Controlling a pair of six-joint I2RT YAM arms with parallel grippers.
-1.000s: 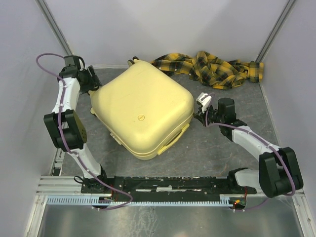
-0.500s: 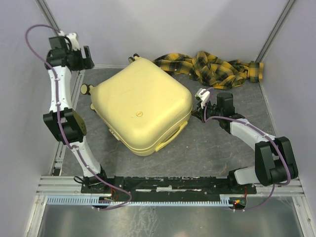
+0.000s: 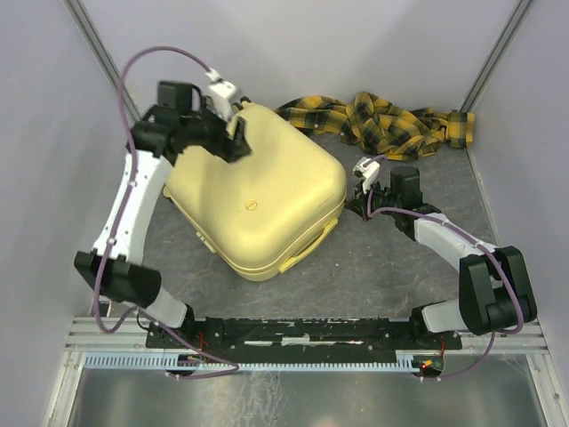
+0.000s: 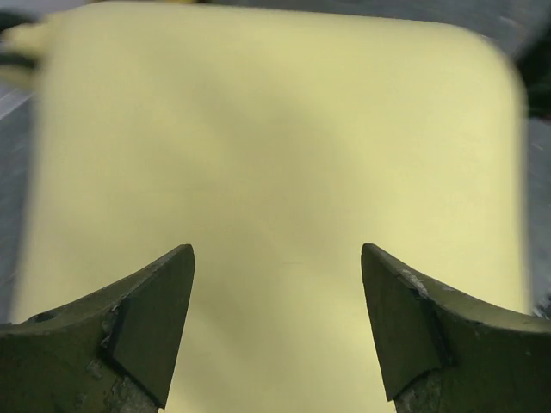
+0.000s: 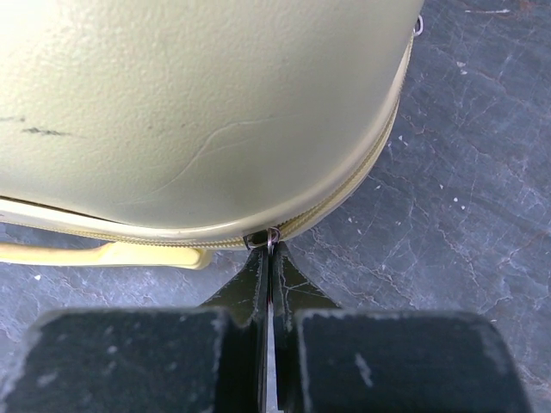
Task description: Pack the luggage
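The luggage (image 3: 267, 191) is a pale-yellow hard-shell suitcase lying flat and closed on the grey table. My left gripper (image 3: 233, 140) hovers open over its far-left corner. In the left wrist view only the yellow lid (image 4: 275, 155) shows between the spread fingertips of that gripper (image 4: 277, 258). My right gripper (image 3: 355, 205) is at the suitcase's right side. In the right wrist view this gripper (image 5: 271, 249) is shut on the metal zipper pull (image 5: 270, 237) at the seam of the shell (image 5: 198, 112), beside the yellow handle (image 5: 112, 254).
A yellow-and-black plaid cloth (image 3: 382, 120) lies crumpled at the back right, against the rear wall. Grey walls close in the table on the left, right and back. Bare grey table (image 3: 391, 267) lies in front of the suitcase.
My left arm has risen from the suitcase's far-left corner and swung right, over the lid. The right gripper stays pinched at the zipper.
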